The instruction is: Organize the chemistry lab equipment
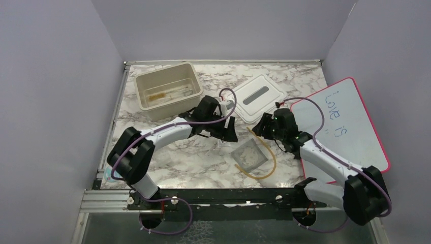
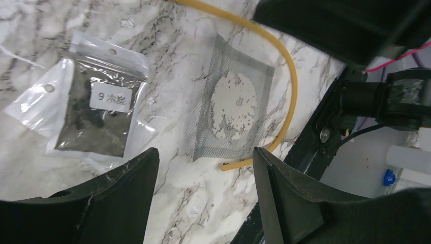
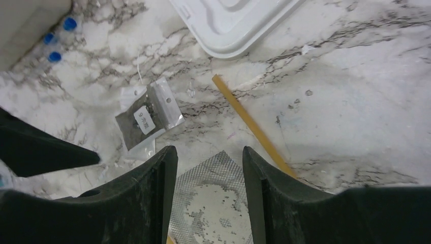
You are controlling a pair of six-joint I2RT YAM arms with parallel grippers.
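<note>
A: State of left gripper (image 2: 203, 152)?
B: Jaws wide, empty; wire gauze (image 2: 234, 109) just ahead of its tips, packet (image 2: 99, 114) ahead-left.
A: And right gripper (image 3: 209, 150)?
B: Part open, empty (wire gauze between its fingers); tubing (image 3: 249, 122) ahead-right.

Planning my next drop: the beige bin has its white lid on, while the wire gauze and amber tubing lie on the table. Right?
No: the white lid is off the beige bin, lying flat on the table to its right, as the top view shows. The wire gauze and amber tubing do lie on the table.
</note>
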